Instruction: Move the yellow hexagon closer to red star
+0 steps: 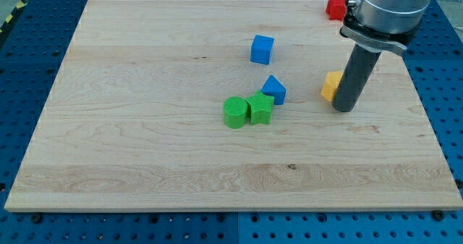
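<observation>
Two blue blocks (262, 49) and two green ones (248, 110) left of my tip (345, 108), beside yellow hexagon (331, 86).

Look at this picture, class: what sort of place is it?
Probably a robotics lab bench. A wooden board lies on a blue perforated table, small coloured blocks such as the blue cube sit on it, and my tip rests beside the yellow hexagon.

The wooden board (145, 128) carries my tip (345, 108), the yellow hexagon (331, 86) touching its left, the red star (335, 6) above, and blue cube (262, 49), blue triangular block (274, 89), green star (260, 108) and green cylinder (234, 113) further left.
</observation>
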Robot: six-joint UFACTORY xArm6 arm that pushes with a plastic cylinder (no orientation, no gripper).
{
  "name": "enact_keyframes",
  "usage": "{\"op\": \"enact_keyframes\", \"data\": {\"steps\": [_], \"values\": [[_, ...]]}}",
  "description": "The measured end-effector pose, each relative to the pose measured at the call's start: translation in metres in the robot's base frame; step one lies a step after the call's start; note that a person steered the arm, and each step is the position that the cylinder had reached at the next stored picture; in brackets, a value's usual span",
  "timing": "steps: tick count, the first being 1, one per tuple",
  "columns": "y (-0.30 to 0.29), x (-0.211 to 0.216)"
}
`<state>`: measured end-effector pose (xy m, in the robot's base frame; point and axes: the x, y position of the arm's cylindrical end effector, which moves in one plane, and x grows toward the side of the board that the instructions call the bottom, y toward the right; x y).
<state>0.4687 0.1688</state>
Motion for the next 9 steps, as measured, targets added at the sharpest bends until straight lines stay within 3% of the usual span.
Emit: {"op": "enact_keyframes", "data": {"steps": [3, 6, 9], "values": [[0.0, -0.028], [0.0, -0.1], [-0.016, -0.102]]}}
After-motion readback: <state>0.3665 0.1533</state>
